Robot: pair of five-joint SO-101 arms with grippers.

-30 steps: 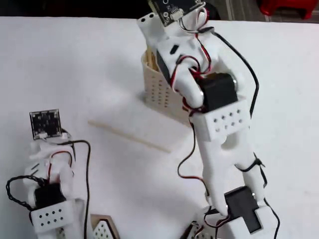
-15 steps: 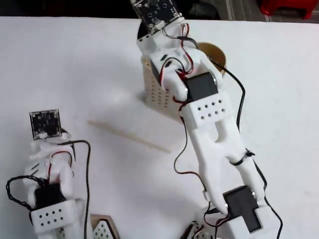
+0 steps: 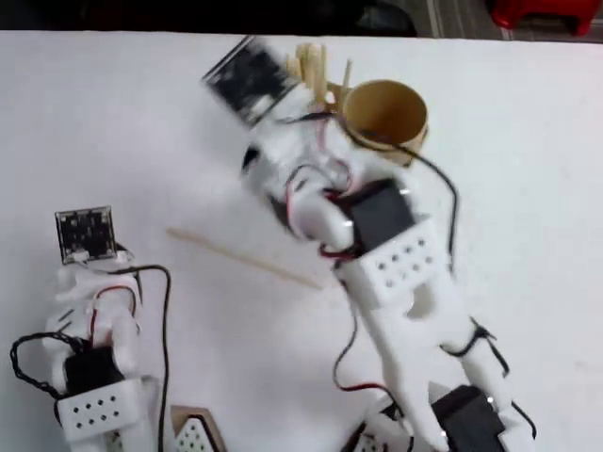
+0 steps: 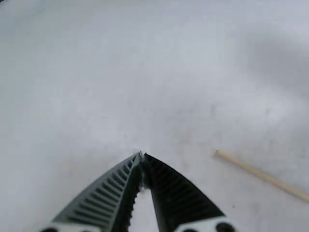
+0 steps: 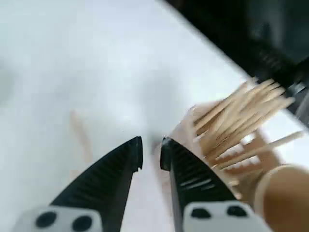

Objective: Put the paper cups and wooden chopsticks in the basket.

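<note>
Wooden chopstick (image 3: 245,256) lies loose mid-table, at 7 o'clock from the basket (image 3: 334,94). Right gripper (image 5: 150,147) has swung off the basket toward 9 o'clock, uncovering the cup (image 3: 384,113) and bundle (image 3: 311,66) inside. Its jaws are slightly apart, holding nothing. Left gripper (image 4: 142,157) is closed and empty. The loose chopstick is probably next.

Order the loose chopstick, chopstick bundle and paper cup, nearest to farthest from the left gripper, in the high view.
1. Loose chopstick, on the table, near the left gripper.
2. Chopstick bundle, standing at the far side.
3. Paper cup, beyond the bundle, to its right.
</note>
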